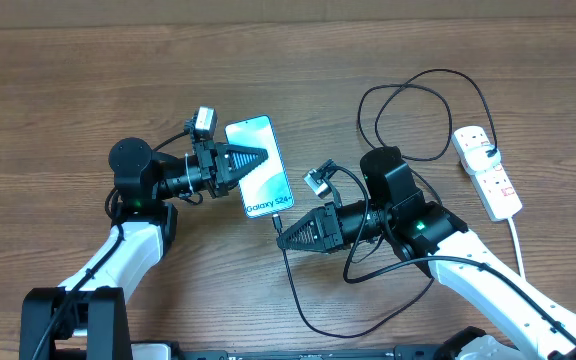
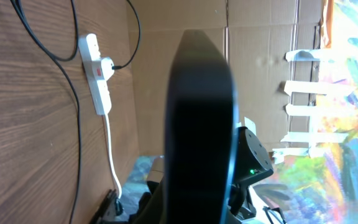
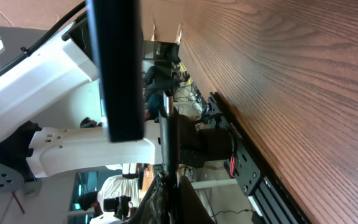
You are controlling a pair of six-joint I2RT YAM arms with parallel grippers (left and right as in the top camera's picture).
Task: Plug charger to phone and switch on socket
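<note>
My left gripper (image 1: 252, 158) is shut on the phone (image 1: 264, 180), holding it by one long edge with its screen up and "Galaxy S24+" near the lower short edge. In the left wrist view the phone (image 2: 201, 118) shows edge-on as a dark slab between the fingers (image 2: 194, 208). My right gripper (image 1: 282, 237) is shut on the charger's plug tip (image 1: 279, 220), which sits right at the phone's lower short edge. I cannot tell whether it is seated. The charger cable (image 1: 313, 315) loops below and behind the right arm. The socket (image 1: 488, 172) lies at the far right with a white plug in it.
The socket's white cord (image 1: 516, 232) runs toward the front right edge. More black cable (image 1: 423, 85) loops at the back right. In the left wrist view the socket (image 2: 97, 78) lies ahead by a cardboard wall (image 2: 260, 56). The right wrist view shows the phone (image 3: 120, 68) edge-on.
</note>
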